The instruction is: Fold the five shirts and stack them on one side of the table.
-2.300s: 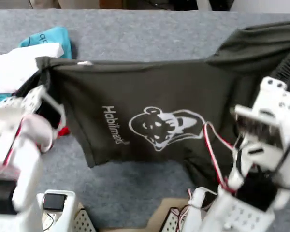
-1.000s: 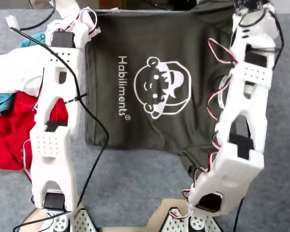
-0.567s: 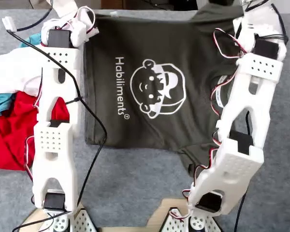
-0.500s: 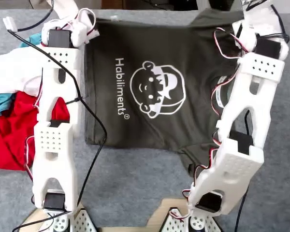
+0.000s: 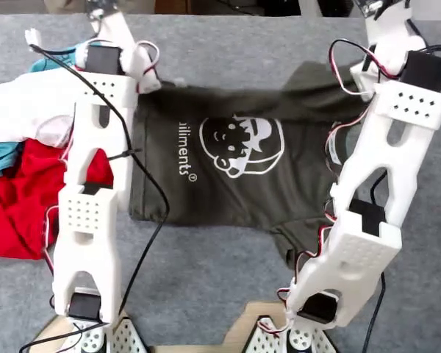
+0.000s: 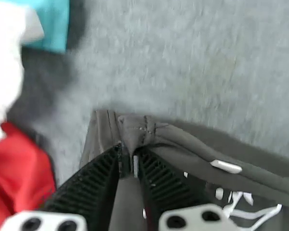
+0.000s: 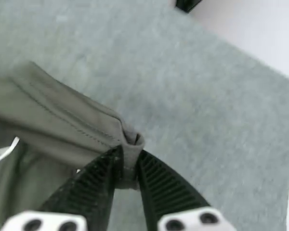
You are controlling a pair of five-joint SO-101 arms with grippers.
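The left end effector [image 6: 129, 158] is clamped on a bunched corner of the dark shirt [image 5: 235, 187], a seam of the cloth pinched between its ribbed jaws. The right end effector [image 7: 128, 163] is likewise closed on the shirt's opposite far corner, with a small fold of hem caught between its jaws. In both wrist views the gripped edge stands up off the grey worktop [image 5: 206, 294], with bare felt beyond it.

From above, the dark shirt lies spread between the two arms, chest side up. Its far edge is carried over toward the near side, so that it laps over the start of the lettering [image 5: 185, 153] beside the printed face [image 5: 241, 145]. The near hem lies flat on the worktop, and one sleeve is rumpled close to the right arm's base.

Just beside the left arm lies a loose heap: a red shirt [image 5: 15, 198], a white shirt [image 5: 22, 110] on top of it, and a teal shirt [image 5: 59, 57] at the far end.

The task looks barely begun. This appears to be the first fold of the dark shirt, with the crease not yet laid down. No folded stack is seen, and the heaped shirts look unfolded. Whether the heap holds a fifth shirt cannot be told.
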